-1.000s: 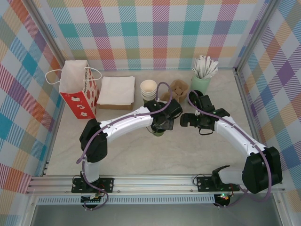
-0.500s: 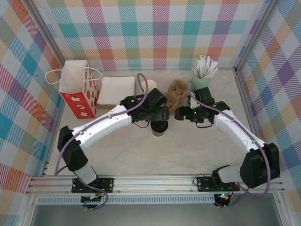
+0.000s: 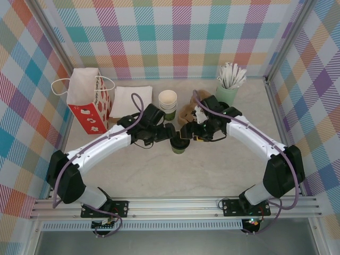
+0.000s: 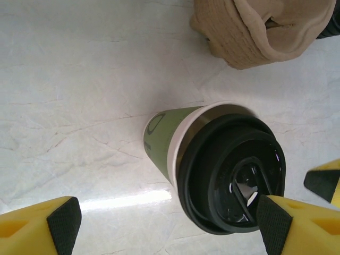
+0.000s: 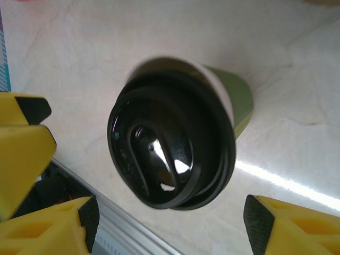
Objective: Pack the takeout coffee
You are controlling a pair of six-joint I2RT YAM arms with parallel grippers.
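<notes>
Dark-green paper under a black lid (image 4: 231, 172): the takeout coffee (image 3: 179, 145) stands upright on the pale marbled table (image 3: 212, 170), just in front of the stack of green cups (image 3: 168, 102) and near the brown cardboard carrier (image 4: 249, 32). We see 2 grippers hovering close together over it. The left gripper (image 4: 167, 223) is spread wide with the cup beyond its fingertips, 1 pad (image 4: 273, 220) at the lid's edge; we cannot tell if it touches. The right gripper (image 5: 170, 226) is likewise spread, clamping nothing.

One lidded cup (image 3: 179, 144), one paper bag (image 3: 90, 106)
</notes>
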